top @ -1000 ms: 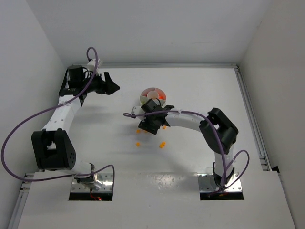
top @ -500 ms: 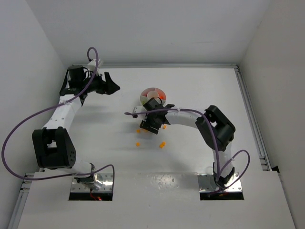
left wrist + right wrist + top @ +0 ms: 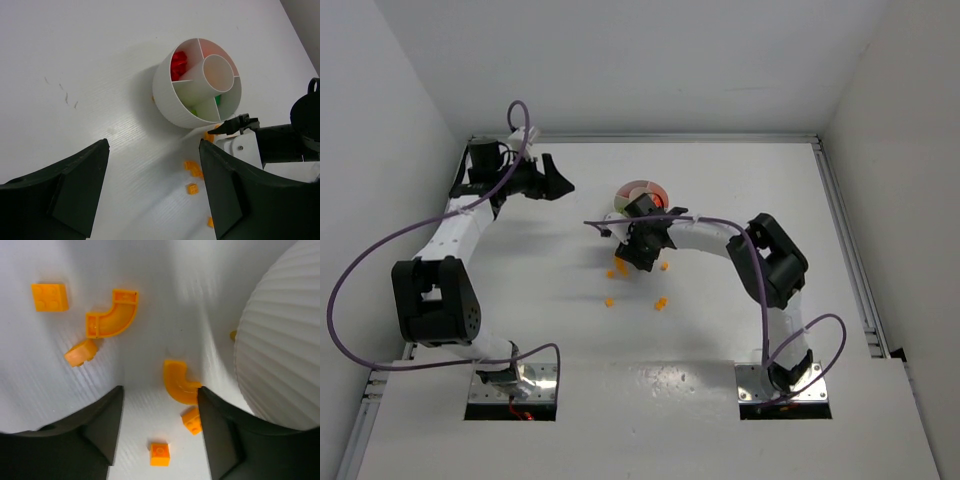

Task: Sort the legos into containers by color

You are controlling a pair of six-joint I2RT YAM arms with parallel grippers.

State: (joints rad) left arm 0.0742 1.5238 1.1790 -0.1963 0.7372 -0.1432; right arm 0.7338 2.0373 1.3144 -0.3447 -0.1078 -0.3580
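The curved orange lego (image 3: 181, 382) opens toward the dish (image 3: 280, 340), I think. The right tool (image 3: 159, 390), spread, has moved nearer; the left tool (image 3: 152, 150) is spread too.

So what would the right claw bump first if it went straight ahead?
Probably the curved orange lego just ahead of the right claw, beside the white dish; depth is unclear.

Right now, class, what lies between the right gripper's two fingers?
Right wrist view: a small orange brick lies between the open fingers of the right gripper, a curved orange piece near their tips.
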